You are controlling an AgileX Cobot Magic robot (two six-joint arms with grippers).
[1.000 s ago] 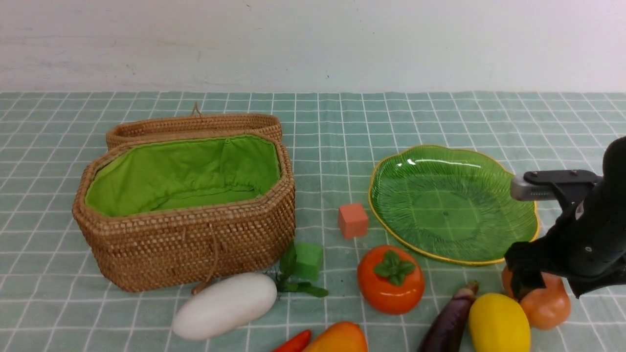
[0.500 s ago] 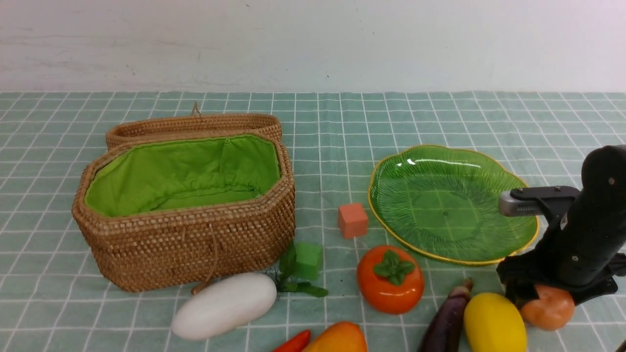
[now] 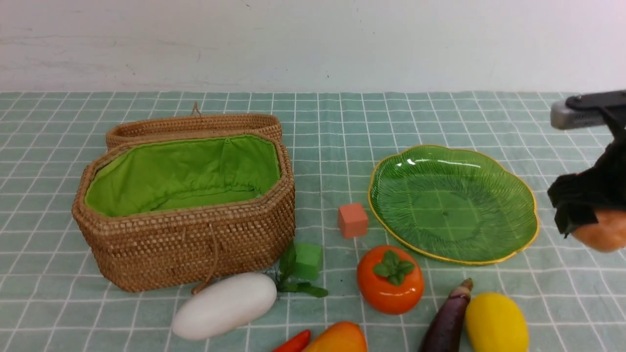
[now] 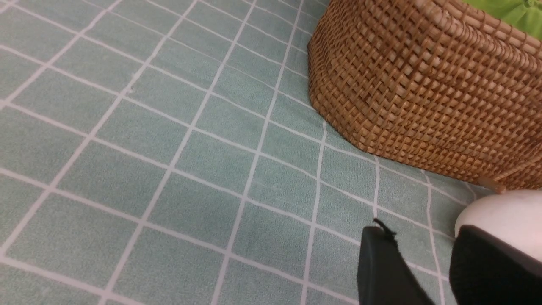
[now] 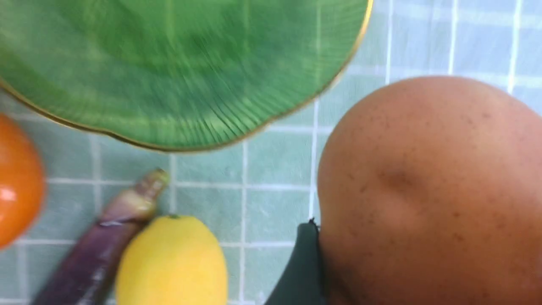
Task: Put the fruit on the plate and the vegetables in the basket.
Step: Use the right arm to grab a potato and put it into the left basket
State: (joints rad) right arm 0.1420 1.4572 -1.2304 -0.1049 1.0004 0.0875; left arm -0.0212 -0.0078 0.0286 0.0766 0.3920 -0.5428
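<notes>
Nearest the robot, the mango [image 3: 337, 338] and the slim pepper [image 3: 295, 342] lie at the front edge of the bench. To their right the eggplant [image 3: 447, 320] and the lemon [image 3: 496, 322] rest side by side. A second ago the potato [image 3: 604, 232] sat on the cloth just to the right of the lemon; that patch is now bare. The lemon and eggplant look barely disturbed.

The radish [image 3: 225, 305] lies just in front of the basket [image 3: 195, 249]. In the left wrist view, the left arm [image 4: 487, 275] hangs low near it, its jaws apart with only cloth between them.

A little farther out stand the persimmon [image 3: 390, 279], the green cube [image 3: 308, 260] and the salmon cube [image 3: 352, 220], none of them moved.

Beyond these, the right arm [image 3: 587, 193] has risen. Its jaws are clamped on the potato, which now hangs clear of the bench just outside the right rim of the plate [image 3: 489, 260].

The plate holds nothing. Farthest left, the basket stands with its lid thrown back, and the visible lining is bare.

So the first vegetable is picked but not yet sorted. It probably has to travel across the plate and the cubes to the basket, and letting go early over the plate would put it in the wrong place.
</notes>
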